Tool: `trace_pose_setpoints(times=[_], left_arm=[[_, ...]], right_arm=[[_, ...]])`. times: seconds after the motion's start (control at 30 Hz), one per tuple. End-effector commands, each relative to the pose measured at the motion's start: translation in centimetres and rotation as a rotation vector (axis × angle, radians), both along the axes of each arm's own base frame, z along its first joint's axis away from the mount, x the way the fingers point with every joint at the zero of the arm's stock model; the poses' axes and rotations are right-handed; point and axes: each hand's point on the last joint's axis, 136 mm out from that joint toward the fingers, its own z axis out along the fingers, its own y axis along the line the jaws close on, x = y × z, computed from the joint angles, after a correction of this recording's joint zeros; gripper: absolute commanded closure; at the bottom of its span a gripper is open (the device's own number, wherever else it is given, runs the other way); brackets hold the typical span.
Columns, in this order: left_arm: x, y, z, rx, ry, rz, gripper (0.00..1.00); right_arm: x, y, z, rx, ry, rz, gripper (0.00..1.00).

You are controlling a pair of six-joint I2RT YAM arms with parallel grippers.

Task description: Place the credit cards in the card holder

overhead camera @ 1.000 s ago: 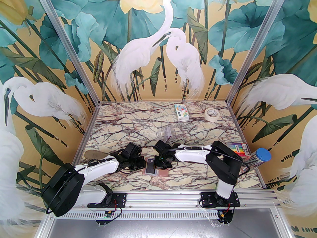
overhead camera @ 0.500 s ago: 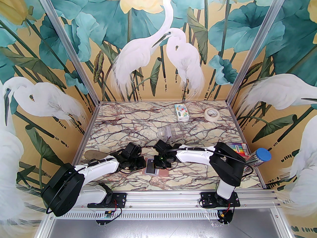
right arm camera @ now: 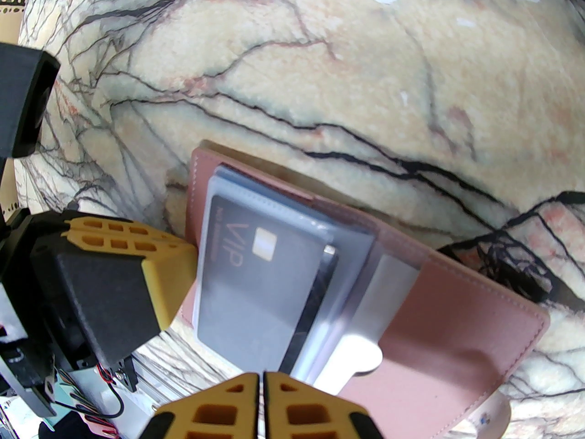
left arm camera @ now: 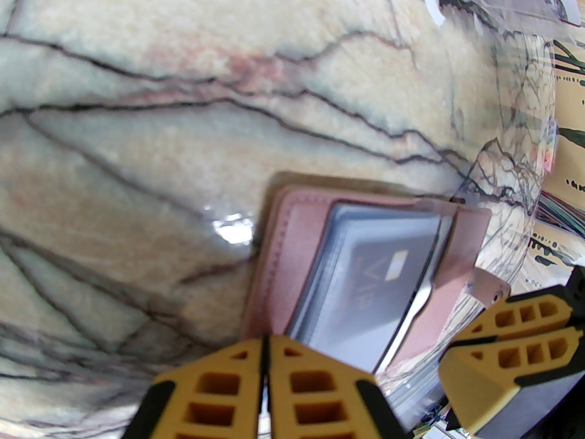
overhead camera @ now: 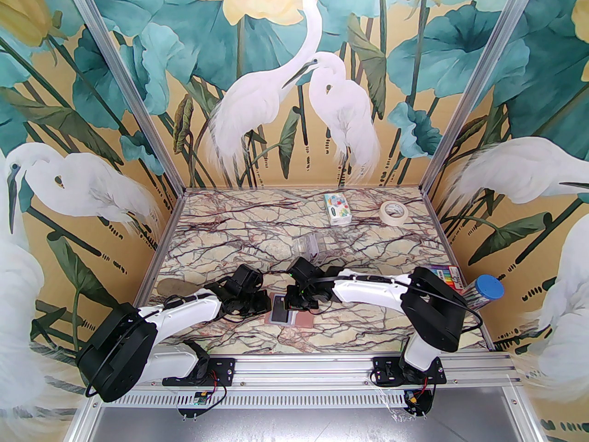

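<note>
The dusty-pink card holder [overhead camera: 304, 322] lies open on the marble table near the front edge, also visible as the card holder [left arm camera: 292, 245] and the card holder [right arm camera: 457, 336]. A black credit card [right arm camera: 256, 281] marked VIP sits inside its clear sleeves, the same card [left arm camera: 365, 281] [overhead camera: 279, 314]. My left gripper [left arm camera: 265, 341] [overhead camera: 264, 304] is shut, its yellow fingers [right arm camera: 132, 249] touching the holder's left edge. My right gripper [right arm camera: 263, 377] [overhead camera: 295, 303] is shut with nothing between its fingers, hovering at the near edge of the sleeves.
A clear plastic stand [overhead camera: 308, 247] stands just behind the grippers. A tissue pack [overhead camera: 338, 207] and a tape roll [overhead camera: 394, 211] lie at the back. A pack of coloured pens [overhead camera: 444, 276] and a blue-capped tube [overhead camera: 485, 290] sit at the right edge.
The right arm's elbow has swung out to the right and down, and its gripper has drawn back a little from the card holder. The left arm has not moved.
</note>
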Motion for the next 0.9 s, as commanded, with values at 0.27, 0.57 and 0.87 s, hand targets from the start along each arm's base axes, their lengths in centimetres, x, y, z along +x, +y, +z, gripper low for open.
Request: trace_pose_setpoints(times=[0.27,0.57,0.87], left_arm=[[-1.7,1.0,-2.2,0.065,0.051,-0.022,0.91],[-1.7,1.0,-2.1,0.065,0.051,-0.020,0.91],[-1.4,0.9,-1.6,0.060,0.038,-0.017,0.91]], right_arm=[[-0.1,-0.8,-2.7,-0.039,0.042,-0.030,0.90],[-0.4,-1.0,-3.8,-0.045,0.061,-0.031,0.91],[-0.9,-1.8,-5.1,-0.089,0.090,-0.039,0.91]])
